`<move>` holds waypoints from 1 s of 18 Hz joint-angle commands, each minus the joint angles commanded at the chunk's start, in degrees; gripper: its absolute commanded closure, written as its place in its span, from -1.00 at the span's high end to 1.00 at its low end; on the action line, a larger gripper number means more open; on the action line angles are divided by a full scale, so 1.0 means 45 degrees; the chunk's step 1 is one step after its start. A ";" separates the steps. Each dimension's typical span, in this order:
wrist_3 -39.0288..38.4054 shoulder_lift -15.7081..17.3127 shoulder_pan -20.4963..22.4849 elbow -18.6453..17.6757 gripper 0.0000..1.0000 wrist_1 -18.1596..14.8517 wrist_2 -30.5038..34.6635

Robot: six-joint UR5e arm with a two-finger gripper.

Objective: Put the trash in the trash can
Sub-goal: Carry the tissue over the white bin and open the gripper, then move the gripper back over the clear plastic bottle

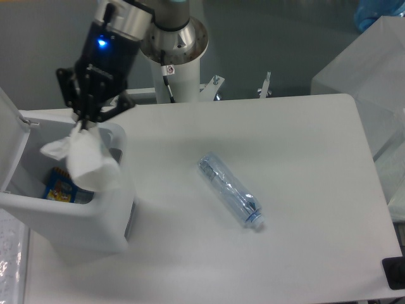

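White tissue wad (85, 159) hangs above the open white trash can (76, 218), lid raised. Clear plastic bottle (230, 190) lies on its side, well apart.
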 joint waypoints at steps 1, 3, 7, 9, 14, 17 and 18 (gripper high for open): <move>0.0020 -0.0059 -0.0079 -0.0020 -0.40 0.0000 0.0000; 0.0039 -0.0059 -0.0099 -0.0020 0.99 0.0058 0.0039; 0.0059 -0.0039 -0.0080 0.0038 1.00 0.0039 0.0020; 0.0059 -0.0098 0.0095 0.0097 1.00 0.0059 0.0039; -0.0233 -0.1209 0.2377 0.0505 1.00 0.0098 -0.0077; -0.0741 -0.2303 0.3704 0.1305 1.00 0.0079 -0.0409; -0.0723 -0.2808 0.4096 0.1559 1.00 0.0078 -0.0429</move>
